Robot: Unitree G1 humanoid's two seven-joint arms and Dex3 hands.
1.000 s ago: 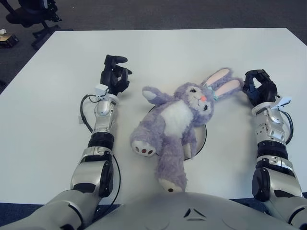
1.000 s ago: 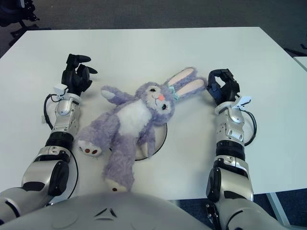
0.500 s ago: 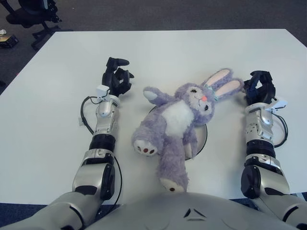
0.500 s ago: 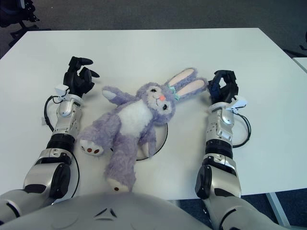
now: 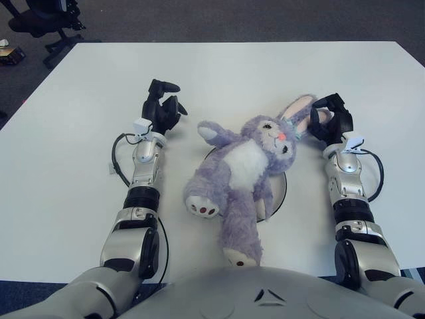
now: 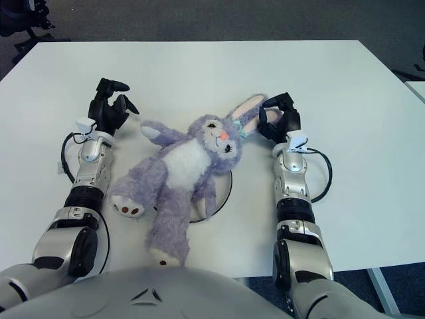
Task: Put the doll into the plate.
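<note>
The fluffy purple doll point(image 5: 246, 169) sprawls over the round plate point(image 5: 279, 193) on the smooth white counter point(image 5: 66, 166), its ear under the right hand point(image 5: 331, 121), left hand point(image 5: 161, 111) relaxed alongside.

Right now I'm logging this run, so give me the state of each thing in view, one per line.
doll: lying face up across the plate, legs hanging past its rim.
plate: flat on the table, mostly covered.
right hand: at the doll's ears, fingers over one.
left hand: beside the doll's arm, on its left, holding nothing.
table: white, carrying everything.
</note>
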